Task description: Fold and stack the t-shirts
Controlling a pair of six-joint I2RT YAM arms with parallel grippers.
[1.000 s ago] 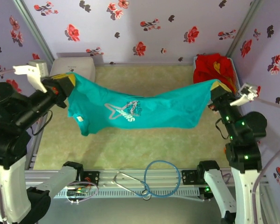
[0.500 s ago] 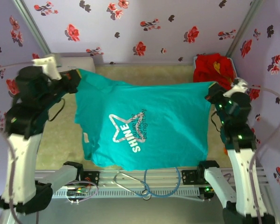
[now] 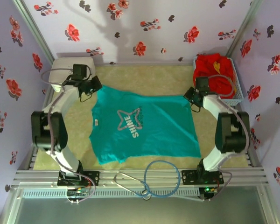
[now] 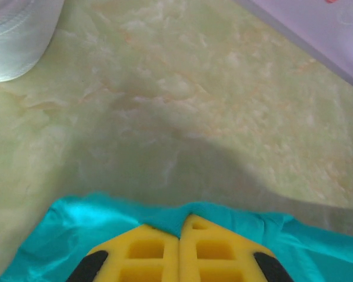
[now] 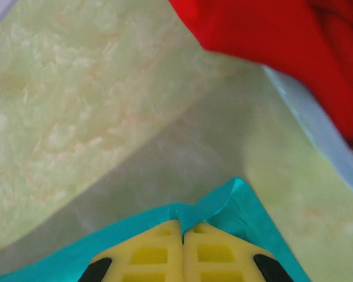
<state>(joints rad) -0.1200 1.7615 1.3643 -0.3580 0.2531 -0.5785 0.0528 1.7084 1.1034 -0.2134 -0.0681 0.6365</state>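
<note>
The teal-green t-shirt [image 3: 142, 128] hangs spread out, its far edge held above the table, white SHINE lettering facing up. My left gripper [image 3: 94, 86] is shut on its far left corner, and the yellow fingers [image 4: 147, 247] pinch teal cloth [image 4: 82, 217]. My right gripper [image 3: 190, 95] is shut on the far right corner, where a fold of teal fabric [image 5: 223, 205] sits between the yellow fingers [image 5: 215, 249]. Bright red t-shirts [image 3: 214, 67] lie heaped in a basket at the back right, one bearing a yellow mark; red cloth [image 5: 270, 41] hangs over that basket's rim.
A white rounded plastic box [image 3: 67, 70] stands at the back left, its side [image 4: 17, 35] close to my left gripper. The pale basket [image 3: 237, 88] sits against the right wall. A blue cable loop [image 3: 163, 179] lies on the front rail.
Both arms have swung down and away from the camera, lowering the lifted teal-green t-shirt toward the table, its far edge still in the air. Each gripper still holds its corner.
</note>
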